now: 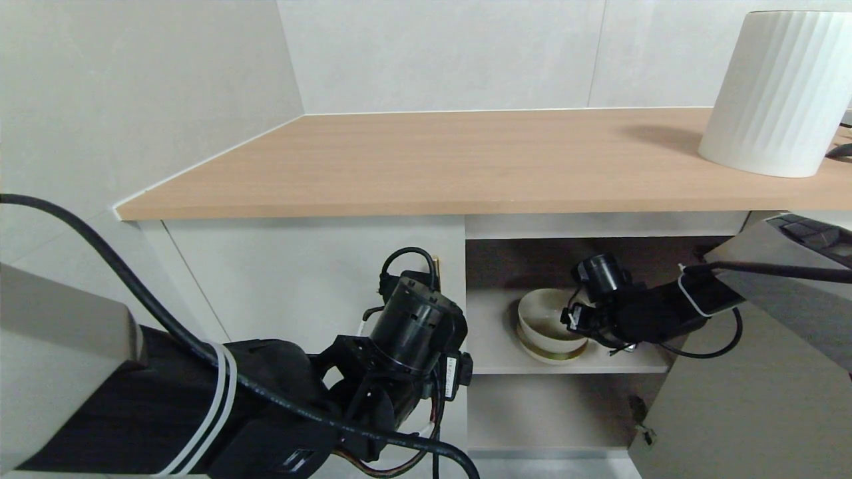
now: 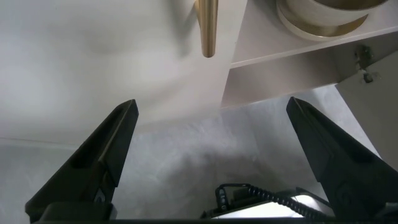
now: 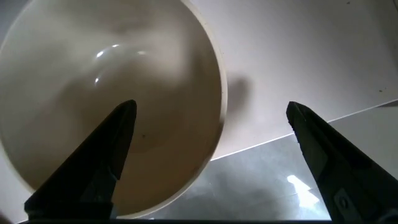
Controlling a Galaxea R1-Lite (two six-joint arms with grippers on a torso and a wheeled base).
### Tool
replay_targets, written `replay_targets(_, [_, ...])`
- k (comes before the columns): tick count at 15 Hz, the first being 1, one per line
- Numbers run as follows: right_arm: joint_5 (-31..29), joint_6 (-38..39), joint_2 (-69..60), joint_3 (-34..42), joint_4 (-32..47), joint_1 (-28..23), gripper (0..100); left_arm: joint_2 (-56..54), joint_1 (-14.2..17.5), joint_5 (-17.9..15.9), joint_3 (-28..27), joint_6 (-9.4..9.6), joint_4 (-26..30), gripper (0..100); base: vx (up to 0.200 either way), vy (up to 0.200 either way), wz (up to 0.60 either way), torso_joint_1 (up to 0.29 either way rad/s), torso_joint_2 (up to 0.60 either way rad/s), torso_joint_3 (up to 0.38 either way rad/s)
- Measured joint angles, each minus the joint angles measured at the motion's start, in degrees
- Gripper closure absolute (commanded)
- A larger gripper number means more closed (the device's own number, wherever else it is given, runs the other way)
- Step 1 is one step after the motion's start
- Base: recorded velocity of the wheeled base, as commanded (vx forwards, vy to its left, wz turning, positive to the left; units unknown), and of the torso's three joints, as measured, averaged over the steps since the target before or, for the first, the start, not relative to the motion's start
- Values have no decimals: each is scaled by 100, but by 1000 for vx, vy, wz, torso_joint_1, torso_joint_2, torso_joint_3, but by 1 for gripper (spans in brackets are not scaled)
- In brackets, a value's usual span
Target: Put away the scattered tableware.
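The shelf, lower centre-right, is carrying a plate with a bowl sitting on it. The counter above is carrying a white cylinder, upper right.

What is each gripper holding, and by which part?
Nothing. The left gripper is open and empty; the right gripper is open astride the rim of the bowl, not closed on it.

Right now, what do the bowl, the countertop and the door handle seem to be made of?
Bowl: likely glazed ceramic; cream, smooth, with small bright glints inside.
Countertop: wood or wood-look laminate; light grain lines, matte.
Handle: probably brushed metal, brass-coloured with a soft sheen.
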Motion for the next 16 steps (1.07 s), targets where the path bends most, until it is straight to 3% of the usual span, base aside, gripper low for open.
replay_targets(6, [63,2,-457,389,24,323,0,-45,57,0,4,0,0,0,0,0,0,0,0,0])
replay_targets(12, [877,-318,-1849,1420,300,944,0,-306,182,-9,76,5,11,0,0,0,0,0,0,0])
replay_targets(16, [1035,-703,-2743,1610,989,1232,0,-612,193,-68,306,187,26,0,0,0,0,0,0,0])
